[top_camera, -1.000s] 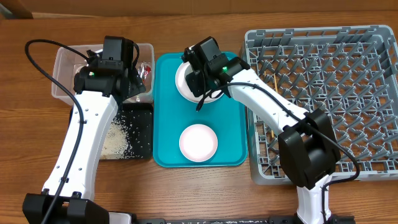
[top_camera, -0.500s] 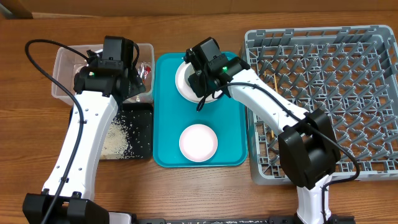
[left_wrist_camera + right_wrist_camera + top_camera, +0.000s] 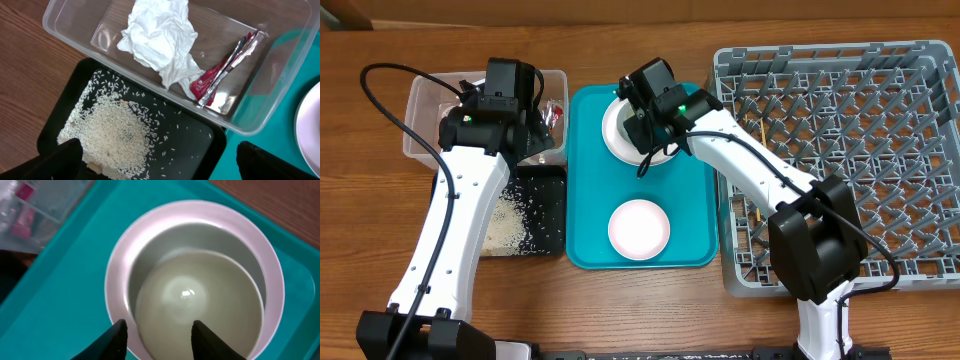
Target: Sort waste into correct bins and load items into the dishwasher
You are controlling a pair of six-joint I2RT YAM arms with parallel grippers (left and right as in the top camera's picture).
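Over on the teal tray (image 3: 60,290) | right claw (image 3: 159,332) sits apart above rim of the white bowl (image 3: 200,295), nothing pinched | left claw (image 3: 167,165) spread wide above rice (image 3: 115,130) in black tray (image 3: 192,145)

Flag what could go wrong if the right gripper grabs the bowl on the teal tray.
1. The open right gripper has both fingers above the bowl. A pinch on that smooth, glossy wall may slip or tip the bowl.
2. The bowl sits close to the teal tray's raised edge, so it could catch there if dragged.
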